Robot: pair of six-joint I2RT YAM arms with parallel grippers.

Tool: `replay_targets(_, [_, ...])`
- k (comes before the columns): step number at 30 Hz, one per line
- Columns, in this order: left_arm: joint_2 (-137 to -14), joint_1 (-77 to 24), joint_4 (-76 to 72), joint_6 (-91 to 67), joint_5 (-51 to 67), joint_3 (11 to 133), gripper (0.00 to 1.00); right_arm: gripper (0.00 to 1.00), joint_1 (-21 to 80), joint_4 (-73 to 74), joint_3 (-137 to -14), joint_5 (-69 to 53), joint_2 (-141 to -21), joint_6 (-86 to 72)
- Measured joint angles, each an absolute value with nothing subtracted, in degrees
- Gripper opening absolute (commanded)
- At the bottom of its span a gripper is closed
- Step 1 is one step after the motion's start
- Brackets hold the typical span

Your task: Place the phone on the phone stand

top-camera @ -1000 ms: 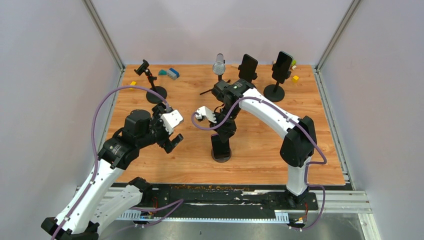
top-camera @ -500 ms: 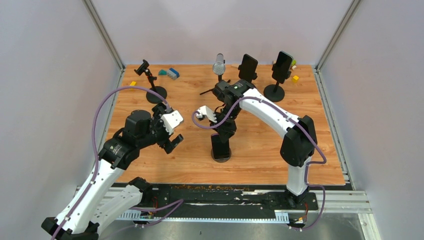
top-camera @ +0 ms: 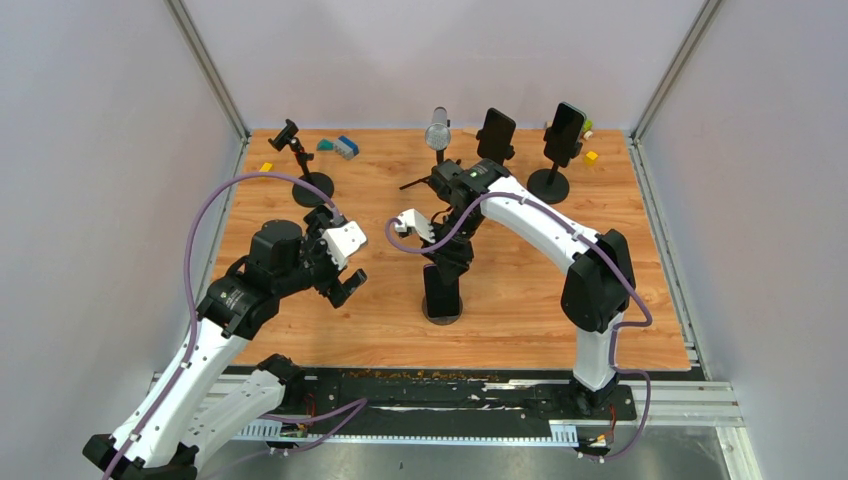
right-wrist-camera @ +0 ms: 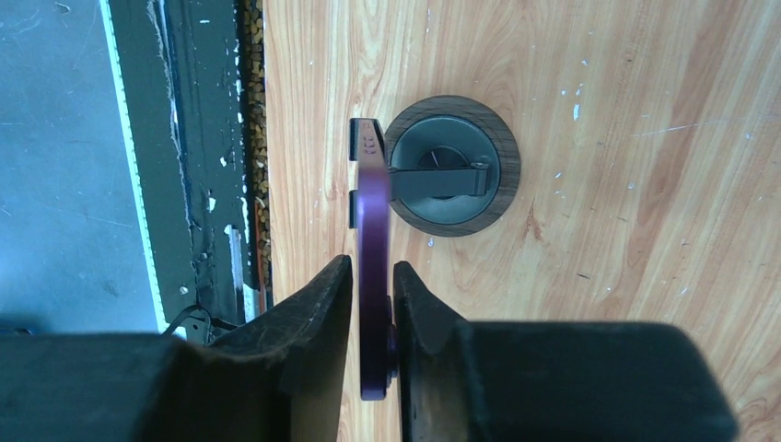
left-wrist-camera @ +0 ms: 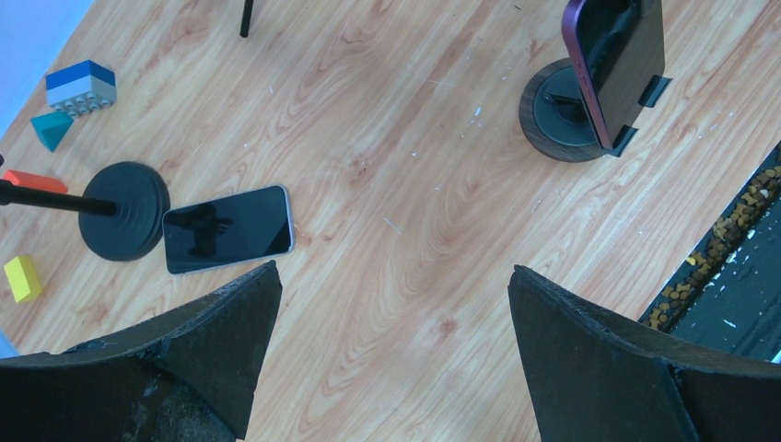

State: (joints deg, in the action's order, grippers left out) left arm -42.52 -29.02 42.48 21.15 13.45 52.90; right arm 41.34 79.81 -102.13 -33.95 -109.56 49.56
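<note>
The phone with the purple frame and dark screen (left-wrist-camera: 617, 64) stands almost upright in the cradle of the phone stand with the round, wood-rimmed base (left-wrist-camera: 564, 115). The black side clip and bottom lip of the stand are around it. This stand is near the front edge of the wood-grain table (top-camera: 560, 290).

The right gripper (right-wrist-camera: 373, 276) is above it. Its two black fingers (right-wrist-camera: 327, 295) stand close on both sides of the top edge of the phone. I cannot tell whether they press on it or are just free of it. On the phone's thin side there are small printed marks, but they are too small to read.

The left gripper (left-wrist-camera: 394, 276) hangs over the table to the left of the stand. Its fingers are wide apart and nothing is between them.

At the back edge, two other black stands each hold a dark phone upright (top-camera: 497, 135) (top-camera: 565, 130). A third black stand with a thin pole (top-camera: 295, 150) is at the back left. Just beside its round black base (left-wrist-camera: 124, 210) a white-edged phone (left-wrist-camera: 228, 228) lies flat, with the screen up. A blue and white toy brick (left-wrist-camera: 83, 86) and a teal wedge (left-wrist-camera: 51, 129) are near it.
</note>
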Motion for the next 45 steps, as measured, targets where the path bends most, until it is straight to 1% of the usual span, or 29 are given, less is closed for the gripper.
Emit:
replay_targets(3, [-42.5,-29.0,42.5,21.2,13.5,52.9,1.0,0.33,41.3,79.3,-102.0,-33.7,-109.6,49.4])
replay_targets(6, [-42.5,-29.0,42.5,21.2,13.5,52.9,1.0,0.36,41.3,78.8,-102.0,-33.5,-109.6,49.1])
replay_targets(8, [-42.5,-29.0,42.5,21.2,13.5,52.9,1.0,0.42,41.3,78.5,-102.0,-33.3,-109.6,49.1])
replay_targets(22, [-42.5,-29.0,42.5,21.4,14.1,52.9,1.0,0.64,41.0,78.1,-102.0,-31.8,-109.6,48.4])
replay_targets(25, [-42.5,-29.0,42.5,21.4,14.2,52.9,1.0,0.66,41.0,78.1,-102.1,-31.5,-109.6,48.2])
replay_targets(37, [-42.5,-29.0,42.5,22.0,14.5,52.9,1.0,0.66,40.7,78.1,-102.1,-31.5,-109.5,47.7])
replay_targets(45, [-42.6,-29.0,42.3,22.9,15.0,51.5,1.0,0.71,39.5,77.6,-102.0,-31.9,-107.8,47.0])
